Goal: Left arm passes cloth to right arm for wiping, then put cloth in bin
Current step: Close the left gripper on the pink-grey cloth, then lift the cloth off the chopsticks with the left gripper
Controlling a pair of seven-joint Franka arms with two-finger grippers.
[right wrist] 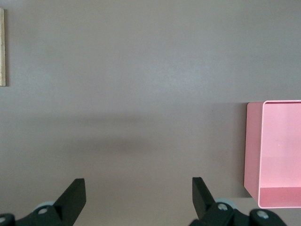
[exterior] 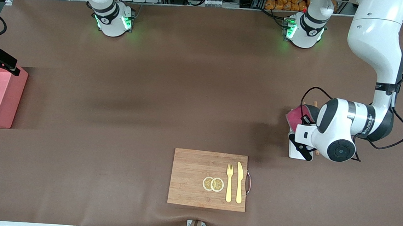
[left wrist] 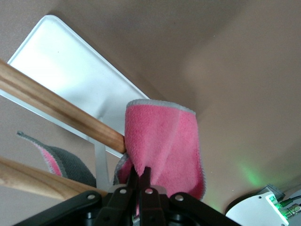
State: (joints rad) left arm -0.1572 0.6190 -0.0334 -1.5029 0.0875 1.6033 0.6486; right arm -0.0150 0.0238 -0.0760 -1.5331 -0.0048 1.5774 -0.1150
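Cutting board [exterior: 208, 179] is untouched. Cloth [left wrist: 162, 146] is pinched by left gripper [left wrist: 139, 181] over tray [left wrist: 70, 80]; pick-up underway. Right gripper [right wrist: 136, 197] is spread wide, waiting by bin [right wrist: 277, 150].

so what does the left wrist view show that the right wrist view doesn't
Only the left wrist view shows the cloth pinched in the shut left pincer, draped at a wooden rail above the white tray. Only the right wrist view shows the open right pincer, holding nothing, the pink bin and an edge of the cutting board. Both show the brown table cover.
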